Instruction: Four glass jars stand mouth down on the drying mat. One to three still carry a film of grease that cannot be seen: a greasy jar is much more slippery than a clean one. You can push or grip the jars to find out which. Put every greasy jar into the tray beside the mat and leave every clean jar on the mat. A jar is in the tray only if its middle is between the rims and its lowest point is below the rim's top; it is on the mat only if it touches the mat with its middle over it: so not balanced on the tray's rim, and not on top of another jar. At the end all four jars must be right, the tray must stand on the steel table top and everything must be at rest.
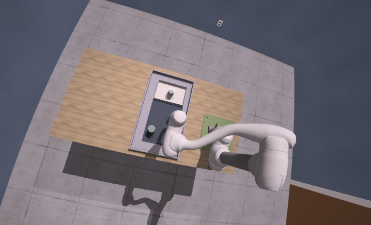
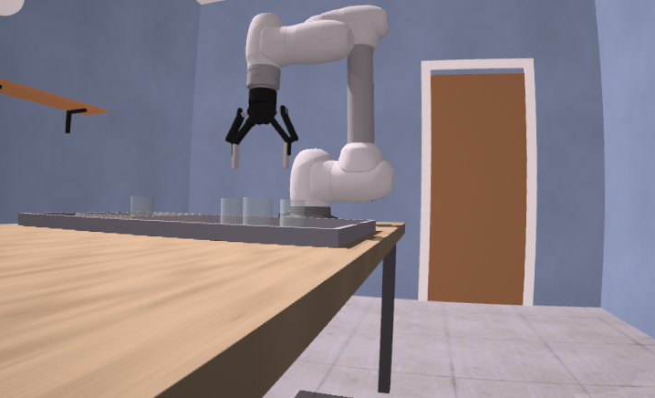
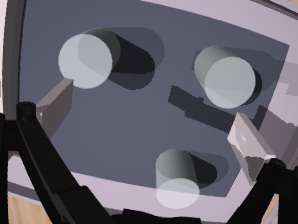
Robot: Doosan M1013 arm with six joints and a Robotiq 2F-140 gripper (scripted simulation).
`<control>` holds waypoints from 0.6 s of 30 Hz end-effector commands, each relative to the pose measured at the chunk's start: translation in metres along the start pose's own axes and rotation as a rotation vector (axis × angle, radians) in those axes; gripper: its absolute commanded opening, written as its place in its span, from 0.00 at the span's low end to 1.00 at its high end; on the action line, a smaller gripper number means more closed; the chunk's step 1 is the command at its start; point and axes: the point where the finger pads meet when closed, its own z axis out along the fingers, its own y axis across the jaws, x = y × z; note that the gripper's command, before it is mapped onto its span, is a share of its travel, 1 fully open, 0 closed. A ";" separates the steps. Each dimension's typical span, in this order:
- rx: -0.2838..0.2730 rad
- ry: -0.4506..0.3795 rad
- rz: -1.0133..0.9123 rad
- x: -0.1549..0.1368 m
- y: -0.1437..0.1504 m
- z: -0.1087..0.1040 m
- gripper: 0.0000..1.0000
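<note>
The white tray [image 1: 178, 97] holds one upright jar [image 1: 170, 93] [image 2: 142, 204]. Three jars stand on the dark mat [image 1: 158, 111] [image 3: 125, 120]: the one nearest the tray [image 2: 231, 211] [image 3: 85, 61], one on the side away from the arm's base [image 1: 151, 129] [image 2: 257, 211] [image 3: 177, 192], and one toward the mat's far end on the base side [image 2: 292, 212] [image 3: 230, 82]. The arm hides two of them in the top view. My gripper [image 2: 261, 161] [image 3: 154, 110] is open and empty, pointing down, well above the jars over the mat. Grease cannot be seen.
The steel top [image 1: 144, 111] has a low raised rim around tray and mat, and sits on a wooden table [image 1: 103, 95]. The arm's base stands on a green plate [image 1: 209, 119] beside it.
</note>
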 end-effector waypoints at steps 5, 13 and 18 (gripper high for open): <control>-0.002 -0.001 0.011 0.016 0.072 0.001 1.00; -0.002 -0.001 0.011 0.019 0.089 0.014 1.00; -0.002 -0.001 0.011 0.019 0.089 0.044 1.00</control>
